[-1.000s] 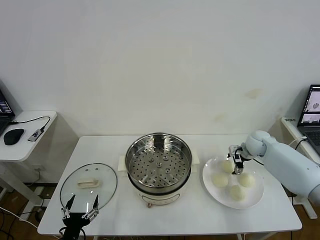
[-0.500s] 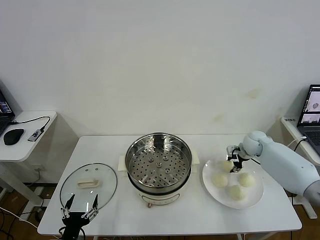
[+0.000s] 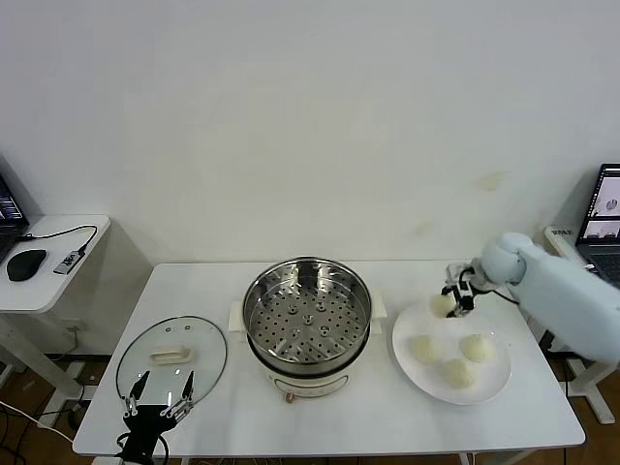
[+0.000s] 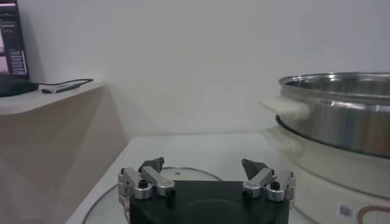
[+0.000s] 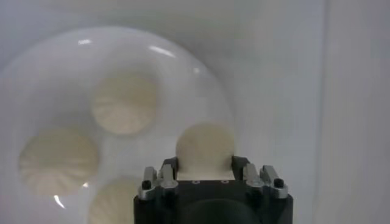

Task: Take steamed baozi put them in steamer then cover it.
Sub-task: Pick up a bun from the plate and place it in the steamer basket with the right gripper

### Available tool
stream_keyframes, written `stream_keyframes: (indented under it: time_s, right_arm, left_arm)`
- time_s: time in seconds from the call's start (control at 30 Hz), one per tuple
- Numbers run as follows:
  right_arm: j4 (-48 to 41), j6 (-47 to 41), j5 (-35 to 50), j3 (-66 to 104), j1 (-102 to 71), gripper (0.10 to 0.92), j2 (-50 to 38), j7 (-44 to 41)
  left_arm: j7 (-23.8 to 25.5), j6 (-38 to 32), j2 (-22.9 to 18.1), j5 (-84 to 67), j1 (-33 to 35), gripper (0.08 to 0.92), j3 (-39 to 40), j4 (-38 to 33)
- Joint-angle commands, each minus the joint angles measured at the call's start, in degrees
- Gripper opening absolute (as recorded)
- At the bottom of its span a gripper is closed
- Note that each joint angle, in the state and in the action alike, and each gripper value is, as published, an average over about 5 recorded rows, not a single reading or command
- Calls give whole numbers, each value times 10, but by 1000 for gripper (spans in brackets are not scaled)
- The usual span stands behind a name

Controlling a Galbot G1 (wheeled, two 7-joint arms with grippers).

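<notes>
From the head view, the right gripper [image 3: 455, 300] is seen clamped on 1 baozi [image 3: 443, 304], held above the far edge of the plate [image 3: 496, 380]. 3 more baozi [image 3: 425, 349] lie on the plate below and nearer than the gripper. The steamer [image 3: 306, 324] stands well off to the gripper's left, uncovered, its perforated tray bare. Beyond it, further left, the cover [image 3: 171, 356] lies flat on the table [image 3: 387, 412]. The left gripper [image 3: 158, 399] is parked just at the cover's near edge, jaws apart, holding nothing.

In the left wrist view, the left gripper [image 4: 206, 182] is shown with its fingers spread over the cover's rim [image 4: 183, 171], and the steamer wall [image 4: 341, 112] rises beside it.

In the right wrist view, the baozi [image 5: 205, 148] is pinched between the right gripper's [image 5: 206, 170] 2 fingers at its sides, lifted clear of the plate [image 5: 201, 79], where 3 baozi [image 5: 125, 103] remain.

The baozi is judged light, soft and easily dented, with a smooth skin that may stick or slip; a gentle hold across its widest part is best. The cover is judged heavier, rigid and breakable, best taken by its bar handle [image 3: 172, 356].

The table is white, flat and smooth. A plain white wall stands behind it, a side desk [image 3: 53, 266] with a mouse [image 3: 25, 263] is at the far left, and a laptop [image 3: 603, 205] is at the far right.
</notes>
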Motion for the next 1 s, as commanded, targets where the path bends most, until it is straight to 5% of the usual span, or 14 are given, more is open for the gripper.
stream_keyframes:
  time_s: [0.03,0.47,1.0]
  right_arm:
    - [72,22,141,-144,224,551,8,-2]
    - [39,177,177,-271,306,560,218,29]
    - [-33,322,-20,-320,225,560,358,67]
  left_arm:
    - [1,4,2,-26,-1,823,1,-1]
    - [0,5,22,-33,-17,823,5,-2]
    - [-2,5,18,-35,-31,823,1,0]
